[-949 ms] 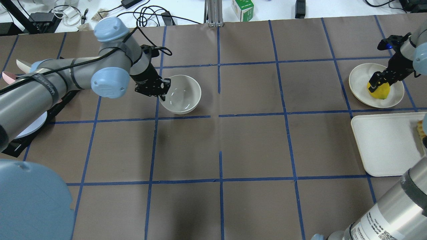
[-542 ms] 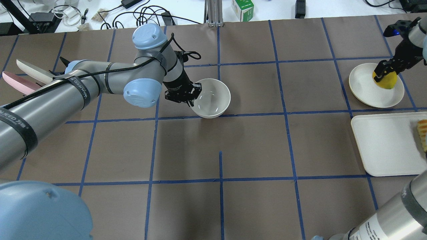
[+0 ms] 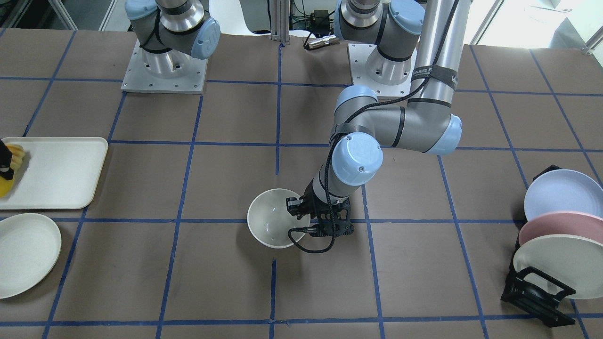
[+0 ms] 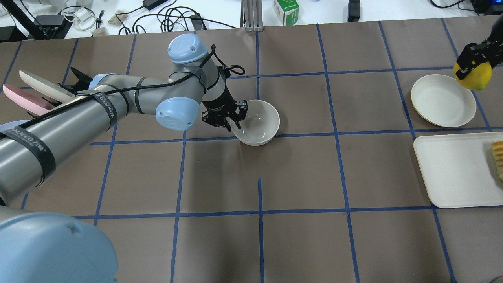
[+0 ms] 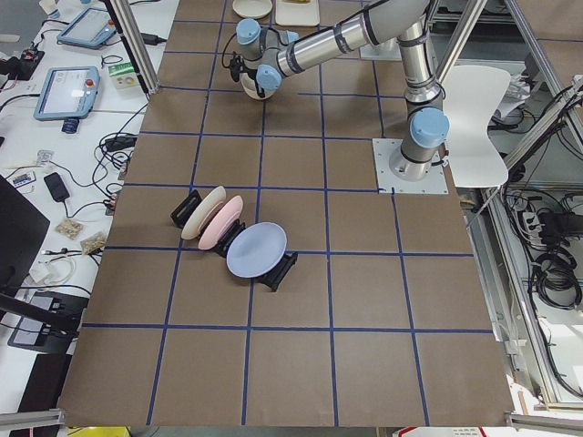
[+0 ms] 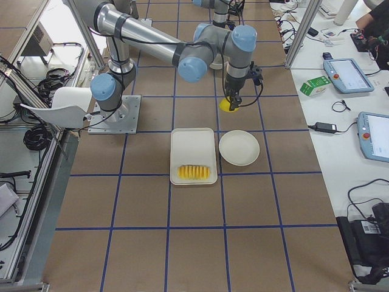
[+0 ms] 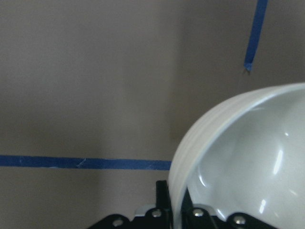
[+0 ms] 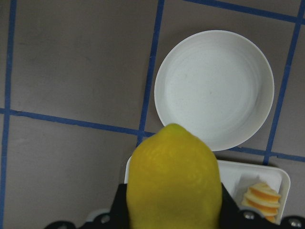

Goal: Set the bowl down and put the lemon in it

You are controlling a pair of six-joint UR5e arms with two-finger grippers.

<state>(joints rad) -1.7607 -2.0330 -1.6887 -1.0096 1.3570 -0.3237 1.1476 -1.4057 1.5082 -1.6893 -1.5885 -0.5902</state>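
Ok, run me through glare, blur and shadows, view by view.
Left wrist: the bowl sits close to the lens, its rim soft, with bright streaks of glare inside. Right wrist: the lemon is near and slightly soft, the plate behind it sharp. Overhead: faint, diffuse shadow on the table near the bowl. Front-facing: the top right corner is blown out.

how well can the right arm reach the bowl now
Probably yes: bare table lies between the right gripper, holding the lemon, and the bowl. The left gripper clamps only the rim's far side.
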